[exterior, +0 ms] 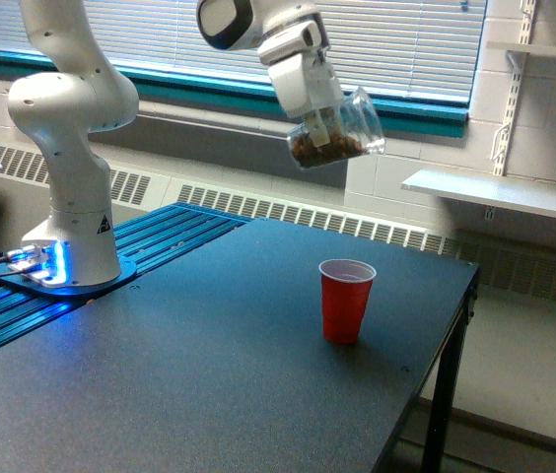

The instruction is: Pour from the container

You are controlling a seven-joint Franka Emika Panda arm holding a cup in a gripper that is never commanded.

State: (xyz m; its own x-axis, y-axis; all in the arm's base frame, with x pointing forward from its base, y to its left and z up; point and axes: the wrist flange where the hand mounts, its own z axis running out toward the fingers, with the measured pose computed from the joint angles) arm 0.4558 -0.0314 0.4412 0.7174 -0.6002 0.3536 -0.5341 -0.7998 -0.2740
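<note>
Near the top centre of the frame, the white gripper (319,126) has its jaws pinching the container (338,135), a small clear plastic cup tilted with its mouth toward the exterior view's right. Brown granular bits sit heaped in its lower end, by the base. The container hangs in the air well above the counter, up and slightly left of the red cup. The glossy white, rounded arm (71,128) rises from a round base at the frame's left, where a blue light glows. The red cup (345,300), opaque smooth plastic with a pale rolled rim, tapers downward and stands upright right of centre on the counter (189,374), a flat dark slab with a fine speckled texture. Behind run closed horizontal window blinds (189,34) above a teal sill.
</note>
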